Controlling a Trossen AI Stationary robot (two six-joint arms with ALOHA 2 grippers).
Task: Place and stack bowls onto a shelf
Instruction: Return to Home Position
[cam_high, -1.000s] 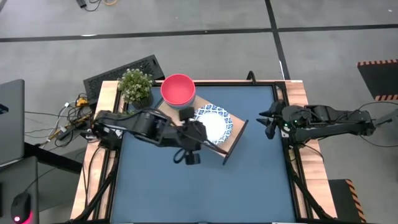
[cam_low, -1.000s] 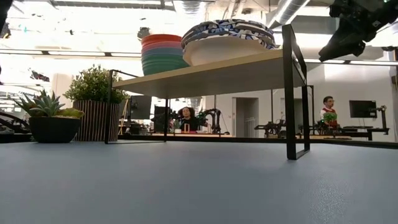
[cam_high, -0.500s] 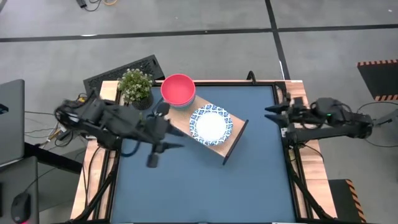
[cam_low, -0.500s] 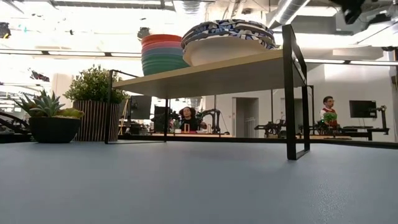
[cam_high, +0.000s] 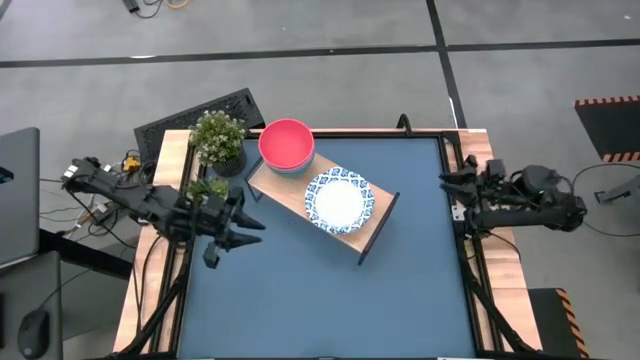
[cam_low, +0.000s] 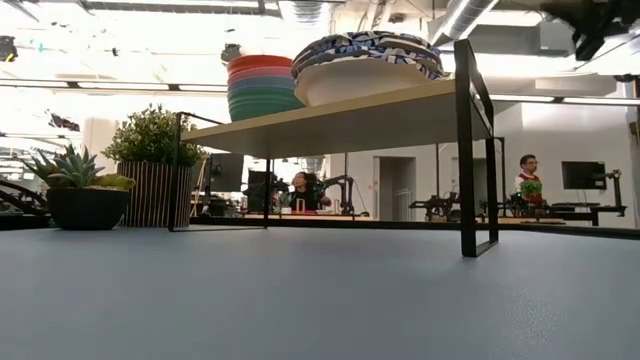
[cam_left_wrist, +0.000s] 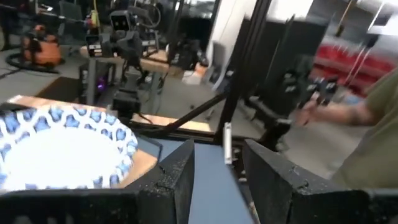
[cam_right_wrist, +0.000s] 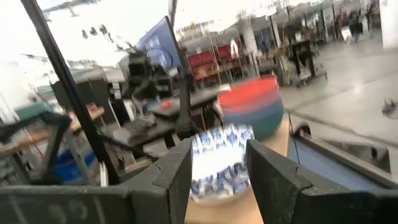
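Shelf (cam_high: 280, 187) holds two bowl stacks: pink-topped stack (cam_high: 286, 143), white stack (cam_high: 340, 200); left hand (cam_left_wrist: 217, 149), right hand (cam_right_wrist: 217, 149) both apart.

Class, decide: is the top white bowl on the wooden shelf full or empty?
Empty. From above, the round white bowl with the blue-patterned rim shows a bare white inside, on the light-wood shelf.

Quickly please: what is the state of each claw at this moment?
Left claw: open, empty, over the left side of the table.
Right claw: open, empty, at the table's right edge.
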